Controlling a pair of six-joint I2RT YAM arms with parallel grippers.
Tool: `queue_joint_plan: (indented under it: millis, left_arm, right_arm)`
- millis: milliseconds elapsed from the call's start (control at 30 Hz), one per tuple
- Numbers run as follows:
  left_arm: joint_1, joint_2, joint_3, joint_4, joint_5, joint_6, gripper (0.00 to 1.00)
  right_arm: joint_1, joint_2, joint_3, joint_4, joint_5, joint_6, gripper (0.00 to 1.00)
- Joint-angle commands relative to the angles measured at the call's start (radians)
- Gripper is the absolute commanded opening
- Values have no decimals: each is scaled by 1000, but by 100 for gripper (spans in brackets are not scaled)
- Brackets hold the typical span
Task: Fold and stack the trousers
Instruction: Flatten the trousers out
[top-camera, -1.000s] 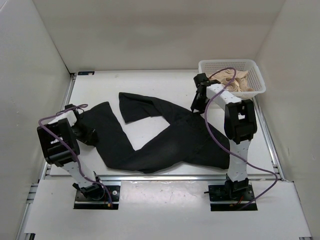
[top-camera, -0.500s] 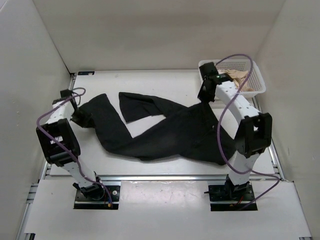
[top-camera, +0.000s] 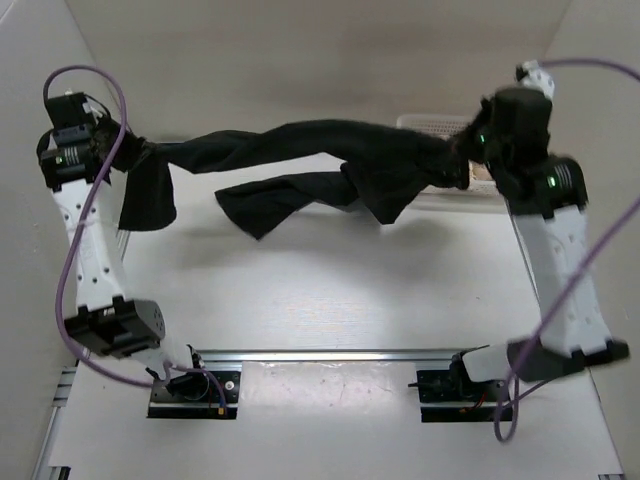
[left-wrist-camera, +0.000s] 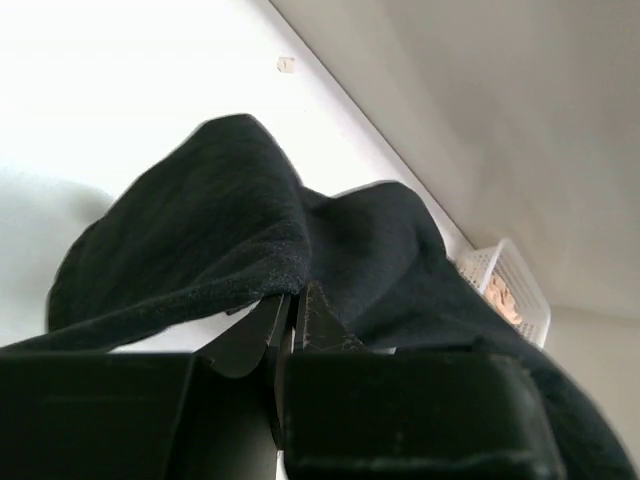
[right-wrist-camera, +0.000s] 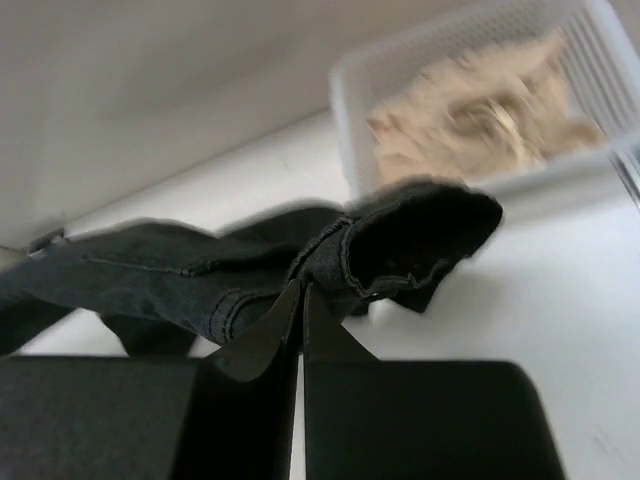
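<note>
The black trousers (top-camera: 320, 160) hang stretched in the air between both raised arms, above the table. My left gripper (top-camera: 135, 155) is shut on one leg end at the far left; a flap of that leg droops below it. My right gripper (top-camera: 462, 160) is shut on the waist end at the far right. The second leg (top-camera: 270, 195) dangles loose in the middle. In the left wrist view the jaws (left-wrist-camera: 292, 300) pinch black cloth (left-wrist-camera: 200, 250). In the right wrist view the jaws (right-wrist-camera: 301, 288) pinch the seamed waistband (right-wrist-camera: 380, 250).
A white mesh basket (top-camera: 425, 125) with beige cloth sits at the back right, partly hidden behind the trousers; it also shows in the right wrist view (right-wrist-camera: 480, 110). White walls enclose the table (top-camera: 330, 290) on three sides. A metal rail runs along the near edge.
Both arms have risen and spread apart, lifting the trousers off the table and pulling them into a line in the air. Earlier the trousers lay spread on the table.
</note>
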Motion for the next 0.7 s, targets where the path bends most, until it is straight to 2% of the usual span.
queue_joint_plan:
  millis: [0,33,100,133,167,200,233,267,333,367,400,433,500,533,600,633,667]
  left_arm:
    - [0,-102,-174,-77,5,9,10]
    - [0,-160,-238,-63,5,20,10]
    - [0,-222,-378,-44,5,38,10]
    - [0,-248,-512,-35,-4,57,23]
    - [0,-291,-574,-35,-4,69,32]
    - [0,-308,-630,-35,-4,81,43]
    - [0,-322,-703,-35,-19,92,54]
    - [0,-343,-721,-35,-28,104,72]
    - [0,-343,-698,-35,-41,115,88]
    - [0,-343,-673,-35,-41,115,89]
    - [0,-334,-643,-35,-41,115,89]
    - [0,-323,-609,-35,-29,115,83]
    - [-10,-282,-508,-24,0,127,60]
    - [-21,-264,-474,-14,1,141,36]
    - [-70,-187,-382,-14,20,170,24]
    - [-90,-159,-357,-14,20,170,18]
    - [-139,-133,-318,-14,21,179,18]
  right_arm:
    - [-5,-183,-306,-10,95,78,0]
    - [-5,-299,-497,-10,127,114,0]
    - [-5,-422,-676,-24,188,198,4]
    - [-5,-535,-750,-50,207,229,13]
    - [-5,-591,-872,-84,228,266,28]
    - [-5,-643,-916,-175,251,313,47]
    - [-5,-739,-947,-208,274,380,56]
    - [-5,-783,-980,-232,274,402,63]
    - [-5,-861,-981,-245,288,401,63]
    - [-5,-862,-968,-224,302,381,63]
    - [-5,-862,-959,-184,302,351,60]
    - [-5,-814,-944,-184,293,309,52]
    - [-5,-744,-906,-146,249,249,40]
    - [-5,-660,-893,-119,210,199,28]
    - [-5,-574,-884,-70,34,133,21]
    - [-5,-485,-884,-52,-21,125,13]
    - [-5,-448,-884,-43,-72,125,11]
